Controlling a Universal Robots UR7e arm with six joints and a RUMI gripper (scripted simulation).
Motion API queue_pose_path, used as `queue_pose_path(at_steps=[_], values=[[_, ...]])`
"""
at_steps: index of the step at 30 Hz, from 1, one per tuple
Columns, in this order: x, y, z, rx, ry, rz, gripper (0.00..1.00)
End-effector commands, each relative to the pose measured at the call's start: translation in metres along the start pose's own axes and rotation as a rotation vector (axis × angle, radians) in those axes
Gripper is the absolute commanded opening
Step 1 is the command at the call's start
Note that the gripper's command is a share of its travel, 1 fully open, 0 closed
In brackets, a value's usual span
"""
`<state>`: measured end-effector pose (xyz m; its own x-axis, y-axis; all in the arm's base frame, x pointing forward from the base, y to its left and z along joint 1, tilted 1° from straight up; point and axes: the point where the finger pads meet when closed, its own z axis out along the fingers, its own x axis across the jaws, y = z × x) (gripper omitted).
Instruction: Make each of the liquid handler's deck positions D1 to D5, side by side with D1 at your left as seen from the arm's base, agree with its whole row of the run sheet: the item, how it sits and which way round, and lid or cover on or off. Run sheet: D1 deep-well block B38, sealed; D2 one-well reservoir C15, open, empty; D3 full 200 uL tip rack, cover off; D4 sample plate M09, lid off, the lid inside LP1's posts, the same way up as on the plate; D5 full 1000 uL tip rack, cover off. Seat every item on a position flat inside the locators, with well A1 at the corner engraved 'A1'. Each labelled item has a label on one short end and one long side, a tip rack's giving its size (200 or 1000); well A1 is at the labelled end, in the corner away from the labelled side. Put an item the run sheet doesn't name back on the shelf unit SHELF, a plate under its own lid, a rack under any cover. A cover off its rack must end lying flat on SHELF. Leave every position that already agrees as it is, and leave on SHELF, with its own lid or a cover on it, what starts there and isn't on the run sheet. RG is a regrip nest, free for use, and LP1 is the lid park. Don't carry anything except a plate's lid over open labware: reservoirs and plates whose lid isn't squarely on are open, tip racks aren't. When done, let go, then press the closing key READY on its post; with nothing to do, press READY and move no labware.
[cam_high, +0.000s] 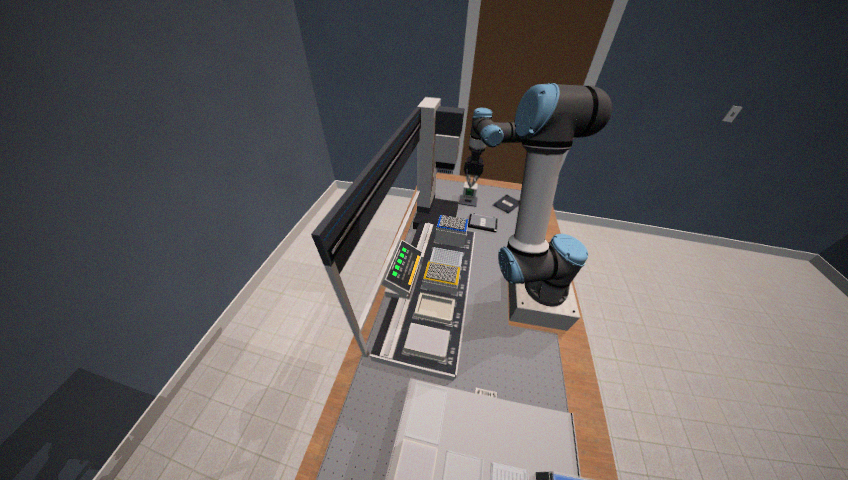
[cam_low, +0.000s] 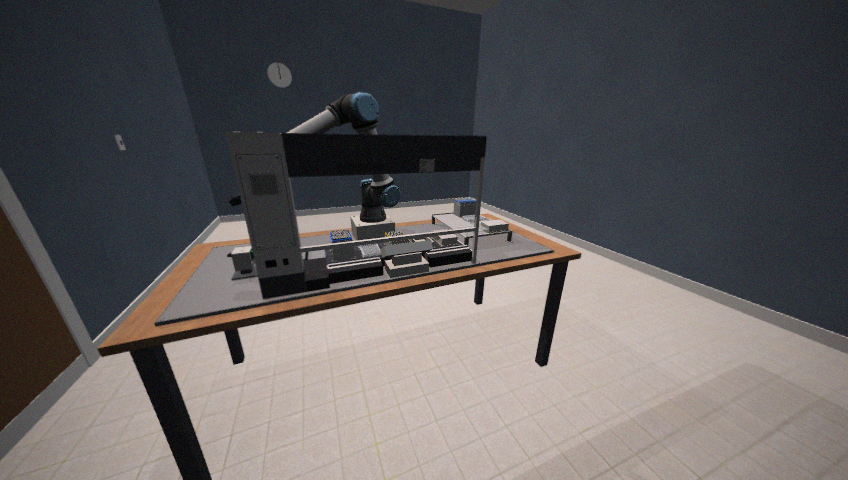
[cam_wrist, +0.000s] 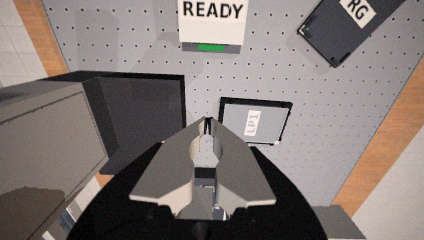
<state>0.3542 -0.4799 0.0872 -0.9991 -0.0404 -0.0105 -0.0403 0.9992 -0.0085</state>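
My gripper (cam_high: 470, 180) is shut and empty, hanging just above the READY key post (cam_high: 470, 195) at the far end of the table; I cannot tell whether it touches. In the wrist view the shut fingertips (cam_wrist: 207, 123) point down, with the READY key (cam_wrist: 211, 22) ahead of them. On the deck sit a sealed block (cam_high: 427, 340), an open reservoir (cam_high: 435, 307), a yellow tip rack (cam_high: 442, 273), a plate (cam_high: 446, 255) and a blue tip rack (cam_high: 452, 223). The lid park LP1 (cam_wrist: 255, 121) holds a flat lid (cam_high: 483, 221).
The regrip nest RG (cam_wrist: 350, 25) is empty beside LP1. The handler's tower (cam_high: 428, 151) and gantry bar (cam_high: 368, 184) stand left of the gripper. A status panel (cam_high: 403, 267) shows green lights. SHELF (cam_high: 476, 437) stands at the near end. The arm's base (cam_high: 544, 297) is beside the deck.
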Motion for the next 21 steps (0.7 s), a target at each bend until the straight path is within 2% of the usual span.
queue_pose_path(at_steps=[1, 21], values=[[0.000, 0.000, 0.006, 0.002, -0.001, 0.000, 0.00], [0.000, 0.000, 0.036, 0.002, -0.001, 0.000, 0.00]])
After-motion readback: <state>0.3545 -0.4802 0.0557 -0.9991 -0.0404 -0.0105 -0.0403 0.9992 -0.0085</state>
